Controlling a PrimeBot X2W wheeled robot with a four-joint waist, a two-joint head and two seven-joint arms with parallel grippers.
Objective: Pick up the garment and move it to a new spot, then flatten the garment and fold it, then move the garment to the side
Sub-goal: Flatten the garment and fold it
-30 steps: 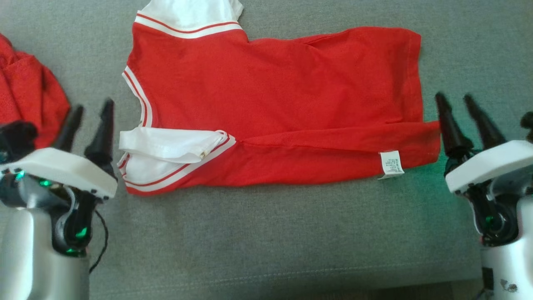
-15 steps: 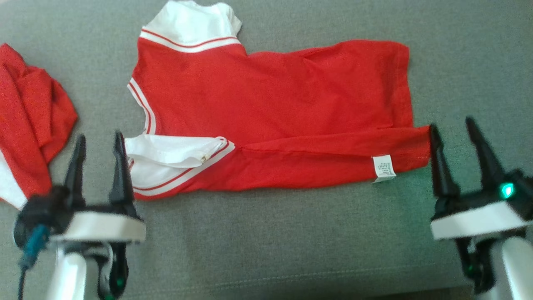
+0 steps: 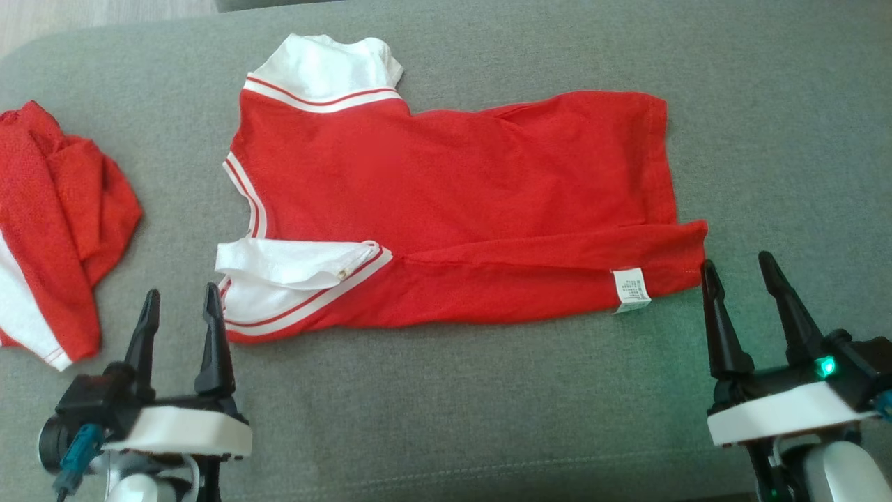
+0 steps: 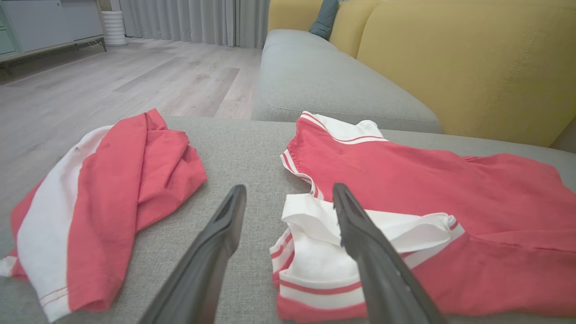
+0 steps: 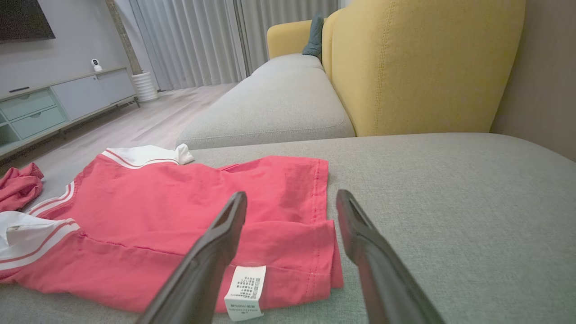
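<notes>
On the grey woven sofa cushion (image 3: 446, 418) before the robot, the red short-sleeved shirt with white striped sleeve bands (image 3: 453, 202) lies spread sideways, neck end toward the robot's left and hem toward its right. Its near long edge is turned over onto the body, so a small white care label (image 3: 631, 289) shows near the hem. By the look of it the flattening is done and the folding is in hand, with one lengthwise fold laid and more to come. Both grippers are empty, their dark fingers spread wide. The left gripper (image 3: 181, 291) stands just beside the near corner at the white folded sleeve (image 3: 279, 261), its tips apart from the cloth. The right gripper (image 3: 736, 259) stands just beside the near hem corner, the label a little to its left. A crumpled red-and-white garment (image 3: 56, 223) lies well apart to the left and is likely no part of this fold. The next move probably calls for each gripper to reach its end of the shirt, pinch the layers at an edge, and carry them across evenly so the fold does not skew.
</notes>
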